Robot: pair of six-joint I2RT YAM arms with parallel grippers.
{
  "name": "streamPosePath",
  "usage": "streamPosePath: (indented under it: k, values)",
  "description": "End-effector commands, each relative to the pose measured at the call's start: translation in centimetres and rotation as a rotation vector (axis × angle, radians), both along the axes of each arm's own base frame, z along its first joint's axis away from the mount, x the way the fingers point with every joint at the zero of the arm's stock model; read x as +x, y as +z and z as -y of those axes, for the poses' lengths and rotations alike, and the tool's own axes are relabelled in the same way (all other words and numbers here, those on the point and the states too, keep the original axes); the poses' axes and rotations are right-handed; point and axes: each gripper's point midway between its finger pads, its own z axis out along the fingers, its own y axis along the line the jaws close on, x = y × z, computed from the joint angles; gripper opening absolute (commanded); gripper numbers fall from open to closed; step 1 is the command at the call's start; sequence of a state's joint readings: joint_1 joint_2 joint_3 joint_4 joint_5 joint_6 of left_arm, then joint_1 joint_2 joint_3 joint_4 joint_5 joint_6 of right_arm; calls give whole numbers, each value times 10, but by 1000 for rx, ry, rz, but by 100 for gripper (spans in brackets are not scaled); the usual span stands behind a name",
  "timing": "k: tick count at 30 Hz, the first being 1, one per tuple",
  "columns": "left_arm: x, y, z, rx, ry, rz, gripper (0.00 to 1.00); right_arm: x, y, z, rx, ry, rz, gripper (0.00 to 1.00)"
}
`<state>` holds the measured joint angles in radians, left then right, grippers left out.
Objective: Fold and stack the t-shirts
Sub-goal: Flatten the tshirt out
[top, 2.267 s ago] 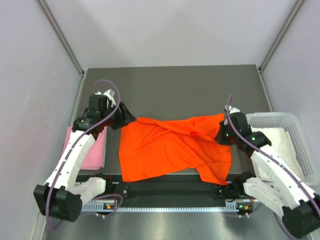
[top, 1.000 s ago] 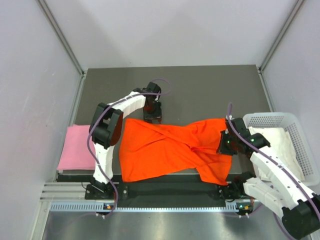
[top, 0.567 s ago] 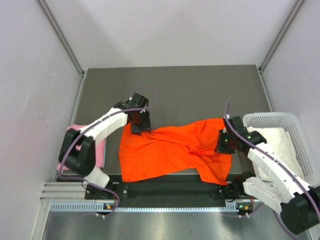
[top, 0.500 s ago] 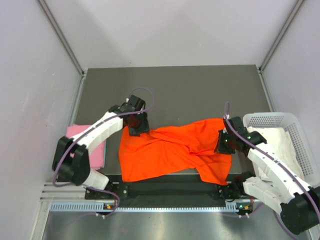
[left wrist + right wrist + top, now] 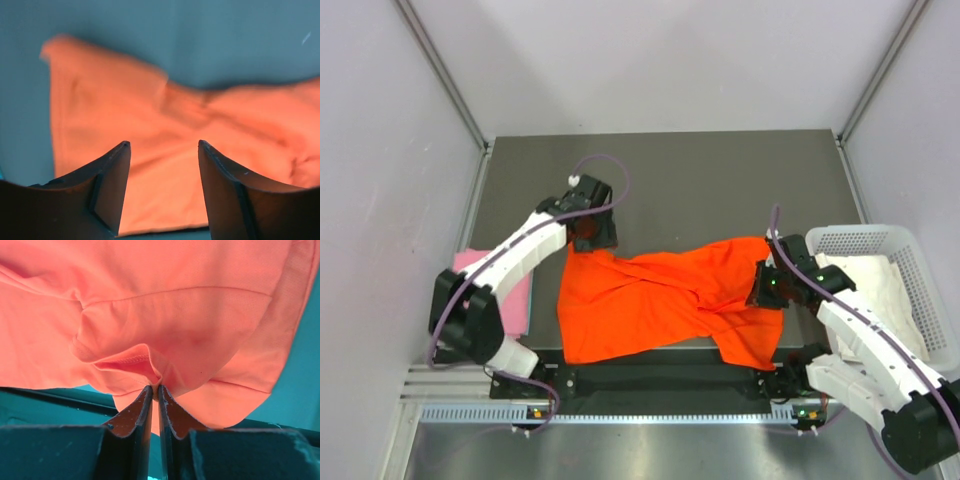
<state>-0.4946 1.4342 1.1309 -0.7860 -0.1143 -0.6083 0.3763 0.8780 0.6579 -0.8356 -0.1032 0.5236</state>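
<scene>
The orange-red t-shirt (image 5: 660, 298) lies crumpled across the table's near half. It fills the left wrist view (image 5: 165, 115) and the right wrist view (image 5: 165, 305). My left gripper (image 5: 591, 238) hovers over the shirt's far left corner. Its jaws are open (image 5: 163, 145) with only fabric beneath them. My right gripper (image 5: 766, 287) is shut on a pinched fold at the shirt's right edge (image 5: 155, 386). A pale pink t-shirt (image 5: 518, 305) lies flat at the left, partly hidden by my left arm. A white t-shirt (image 5: 885, 285) rests in the basket.
A white perforated basket (image 5: 865, 232) stands at the right table edge beside my right arm. Grey walls close in the left, right and far sides. The arm bases and a black rail (image 5: 660, 382) run along the near edge.
My left arm came down lower over the shirt's far left corner, with its jaws a little wider. The right gripper kept its hold, barely shifting.
</scene>
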Motion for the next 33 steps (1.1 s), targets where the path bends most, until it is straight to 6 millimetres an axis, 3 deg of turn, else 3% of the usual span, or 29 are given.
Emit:
streamPosePath:
  k: [1, 5, 9, 13, 17, 26, 29, 33]
  values:
    - [53, 0, 16, 42, -31, 57, 61, 0, -3, -3, 22, 23, 7, 10]
    - [77, -34, 19, 136, -14, -2, 54, 1, -1, -6, 24, 41, 3, 10]
    - [86, -52, 17, 205, -30, -23, 50, 5, 7, -7, 34, 46, 27, 10]
    - [84, -67, 15, 244, -51, -77, 50, 5, 6, -6, 29, 49, 30, 10]
    - [66, -83, 14, 227, -29, -154, 50, 5, 3, -3, 21, 47, 24, 10]
    - [40, -80, 14, 172, -48, -163, 42, 12, 8, -4, 27, 43, 41, 10]
    - [42, -72, 6, 199, -54, -119, 22, 15, 10, -5, 27, 47, 45, 10]
    - [48, -54, -1, 226, -33, -68, 12, 15, 7, -4, 24, 45, 35, 10]
